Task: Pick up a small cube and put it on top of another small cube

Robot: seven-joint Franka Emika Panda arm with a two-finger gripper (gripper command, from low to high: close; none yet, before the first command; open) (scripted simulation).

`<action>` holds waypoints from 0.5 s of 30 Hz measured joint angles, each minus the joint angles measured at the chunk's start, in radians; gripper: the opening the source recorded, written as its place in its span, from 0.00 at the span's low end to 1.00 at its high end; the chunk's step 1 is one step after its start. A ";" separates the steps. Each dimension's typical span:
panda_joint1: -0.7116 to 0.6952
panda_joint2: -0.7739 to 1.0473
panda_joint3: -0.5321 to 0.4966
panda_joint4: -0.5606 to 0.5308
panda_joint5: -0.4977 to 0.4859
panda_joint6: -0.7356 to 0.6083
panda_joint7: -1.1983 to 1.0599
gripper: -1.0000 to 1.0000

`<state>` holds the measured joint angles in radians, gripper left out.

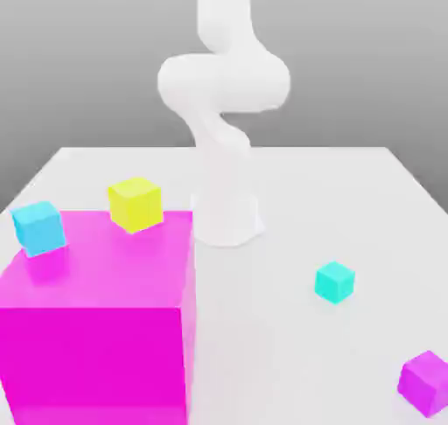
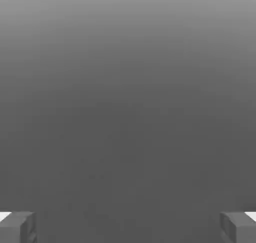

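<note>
Teal cube (image 1: 334, 282) is sitting alone on the white desk (image 1: 367, 205), toward the exterior view's right and near the front, well apart from everything else. Its target, the yellow cube (image 1: 136, 204), is resting at the far edge of the big magenta block (image 1: 96, 327) on the exterior view's left, with a sky-blue cube (image 1: 39, 227) sitting near it on the same top. The white arm (image 1: 223, 108) is rising from its base at the back of the desk, and the hand (image 2: 128, 227) is standing wide open, gripping nothing, its two gray fingers (image 2: 17, 227) showing at the edges of the hand view.

Risks are lining up. The sky-blue cube is looking close in color to the teal one, so a wrong pick seems possible. The purple cube (image 1: 427, 382) at the near right corner is another decoy. The yellow cube being perched near the block's edge, a heavy placement could be nudging it off.

Count: one teal cube, one yellow, one sky-blue, one purple, one large magenta block, one arm.
</note>
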<state>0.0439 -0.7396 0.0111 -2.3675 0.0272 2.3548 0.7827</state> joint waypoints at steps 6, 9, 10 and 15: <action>0.124 0.169 0.053 -0.181 0.067 0.150 -0.042 0.50; 0.183 0.248 0.090 -0.266 0.095 0.220 -0.058 0.50; 0.202 0.274 0.104 -0.295 0.103 0.244 -0.063 0.50; 0.303 0.405 0.175 -0.438 0.137 0.362 -0.078 0.50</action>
<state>0.3468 -0.3346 0.1864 -2.8052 0.1638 2.7169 0.7042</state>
